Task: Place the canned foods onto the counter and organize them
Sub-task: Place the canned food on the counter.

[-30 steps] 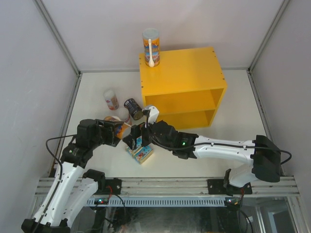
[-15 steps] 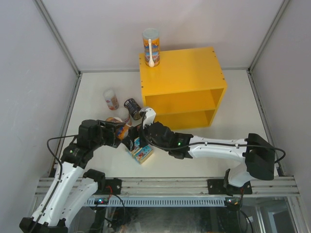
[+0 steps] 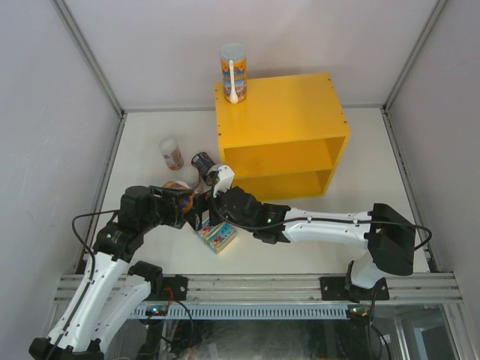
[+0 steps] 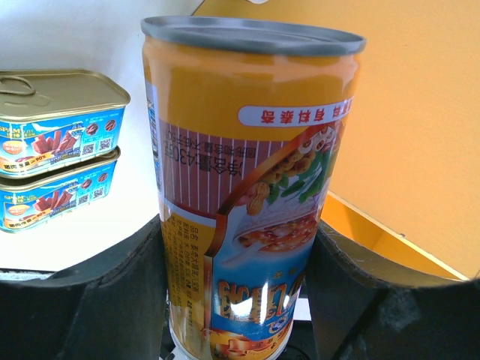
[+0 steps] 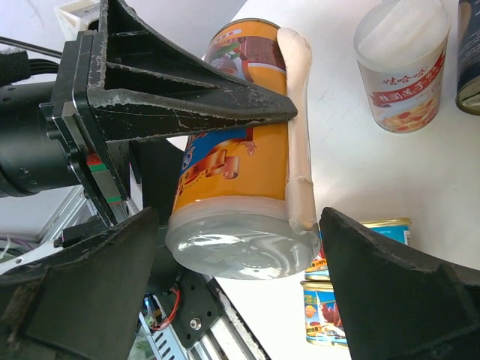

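Tall orange-blue tube [image 4: 247,187]: an orange body is shown, crossed by a dark red panel of fine print and, lower down, a blue band with pictured food and large lettering. A grey rimmed end is tilted toward the left wrist camera. A translucent white lid [image 5: 240,251] closes the other end, and a white spoon [image 5: 296,127] is fixed along one side. The tube is pinched at its sides by the left gripper [image 4: 240,247], whose black fingers are pressed against the label. The right gripper [image 5: 238,225] is set around the lidded end, its fingers spread wide with a gap seen on each side.

The tube is held near the front left of the table [image 3: 150,127], just beside two flat blue-labelled tins [image 3: 217,235], which stand on edge side by side. Behind them a dark steel can [image 3: 204,166] is laid on its side, and a shorter white-pink tube [image 3: 172,153] is stood upright. The yellow open-fronted box [image 3: 281,135] is placed further back, and a second tall tube [image 3: 233,71] is stood on its top left corner.
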Controlling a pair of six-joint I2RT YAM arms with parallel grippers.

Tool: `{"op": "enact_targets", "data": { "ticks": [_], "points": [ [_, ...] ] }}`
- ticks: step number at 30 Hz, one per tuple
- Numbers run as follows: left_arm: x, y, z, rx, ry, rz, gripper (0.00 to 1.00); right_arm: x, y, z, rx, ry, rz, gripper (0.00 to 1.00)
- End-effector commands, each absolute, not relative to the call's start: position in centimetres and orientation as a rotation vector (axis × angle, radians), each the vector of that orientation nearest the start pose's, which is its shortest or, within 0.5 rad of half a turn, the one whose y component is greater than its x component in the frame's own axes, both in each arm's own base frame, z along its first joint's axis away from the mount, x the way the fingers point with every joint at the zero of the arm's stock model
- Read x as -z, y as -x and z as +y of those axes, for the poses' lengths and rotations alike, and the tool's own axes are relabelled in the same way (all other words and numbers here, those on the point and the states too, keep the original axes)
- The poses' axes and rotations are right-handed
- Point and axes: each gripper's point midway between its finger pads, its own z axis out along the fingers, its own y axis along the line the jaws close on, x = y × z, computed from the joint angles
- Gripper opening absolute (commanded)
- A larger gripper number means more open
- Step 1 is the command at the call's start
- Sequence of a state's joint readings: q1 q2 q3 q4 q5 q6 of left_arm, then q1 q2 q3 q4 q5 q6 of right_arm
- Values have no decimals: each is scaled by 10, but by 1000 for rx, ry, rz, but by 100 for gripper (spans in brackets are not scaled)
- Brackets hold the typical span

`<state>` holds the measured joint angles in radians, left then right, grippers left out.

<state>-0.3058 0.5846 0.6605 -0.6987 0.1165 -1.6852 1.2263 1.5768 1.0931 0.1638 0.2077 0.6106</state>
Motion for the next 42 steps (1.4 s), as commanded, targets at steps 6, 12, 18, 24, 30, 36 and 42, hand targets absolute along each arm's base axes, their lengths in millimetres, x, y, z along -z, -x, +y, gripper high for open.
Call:
{"op": "enact_targets", "data": {
  "ticks": [6, 12, 18, 24, 30, 36, 42],
  "points": [
    [-287, -222, -141, 1443, 1352, 1736, 0, -235, -181, 474, -1113, 416, 1908, 77],
    [-286, -222, -142, 1473, 1357, 1719, 0, -238, -182, 474, -1121, 425, 1897, 49],
    [-286, -222, -143, 1493, 1358, 1706, 0, -245, -183, 472, -1113, 452, 1865, 27],
    [-290, -222, -143, 1509, 1340, 1694, 0, -251, -183, 469, -1080, 495, 1850, 16],
    [-294, -223, -144, 1526, 1319, 1678, 0, -259, -183, 465, -1035, 543, 1846, 14],
    [-296, -225, -148, 1547, 1293, 1678, 9, -261, -185, 456, -970, 573, 1861, 12],
    [-296, -228, -150, 1560, 1272, 1680, 37, -273, -187, 453, -960, 566, 1846, 11]
  ]
}}
